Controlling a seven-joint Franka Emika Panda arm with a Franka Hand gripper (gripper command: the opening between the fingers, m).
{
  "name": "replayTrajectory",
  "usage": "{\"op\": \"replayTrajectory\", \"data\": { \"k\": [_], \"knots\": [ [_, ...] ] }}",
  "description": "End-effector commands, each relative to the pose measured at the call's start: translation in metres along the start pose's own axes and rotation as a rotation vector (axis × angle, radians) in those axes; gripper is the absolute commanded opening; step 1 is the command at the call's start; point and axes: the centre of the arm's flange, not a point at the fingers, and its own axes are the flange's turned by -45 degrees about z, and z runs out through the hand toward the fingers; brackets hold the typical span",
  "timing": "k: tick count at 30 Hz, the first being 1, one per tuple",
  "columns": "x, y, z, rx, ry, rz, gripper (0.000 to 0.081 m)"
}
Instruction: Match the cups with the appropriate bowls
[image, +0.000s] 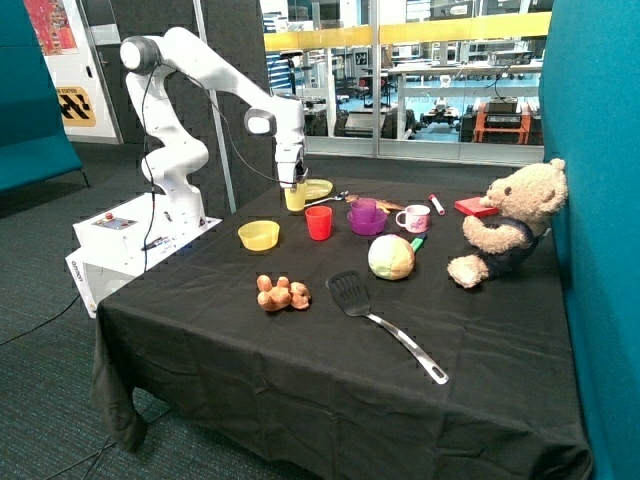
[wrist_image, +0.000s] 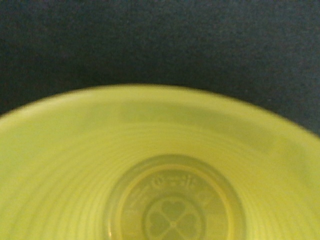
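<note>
My gripper (image: 292, 184) is right on top of the yellow cup (image: 294, 199), which stands upright beside the yellow-green plate (image: 318, 188) at the back of the table. The wrist view looks straight down into this yellow cup (wrist_image: 165, 165), with a clover mark on its bottom. I cannot tell if the cup rests on the cloth or is lifted. The yellow bowl (image: 259, 235) stands empty, nearer the front than the cup. The purple cup (image: 364, 208) sits inside the purple bowl (image: 367, 225). A red cup (image: 318, 222) stands between the two bowls.
A white-and-pink mug (image: 413, 218), a marker (image: 436, 204) and a red block (image: 475, 207) lie at the back. A teddy bear (image: 510, 225), a cabbage-like ball (image: 391, 257), a black spatula (image: 385, 325) and a lumpy brown toy (image: 282, 292) lie further forward on the black cloth (image: 300, 380).
</note>
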Motion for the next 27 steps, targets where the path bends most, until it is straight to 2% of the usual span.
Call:
{"op": "replayTrajectory", "data": {
  "k": [1,9,15,27],
  "knots": [
    [0.002,0.009,-0.018,0.0021,0.001,-0.002,0.0],
    [0.007,0.025,-0.041,0.0021,0.0009,0.028,0.0],
    [-0.003,0.048,-0.056,0.0021,0.0009,0.068,0.0],
    [-0.022,0.081,-0.062,0.0021,0.0008,0.14,0.0]
  ]
}}
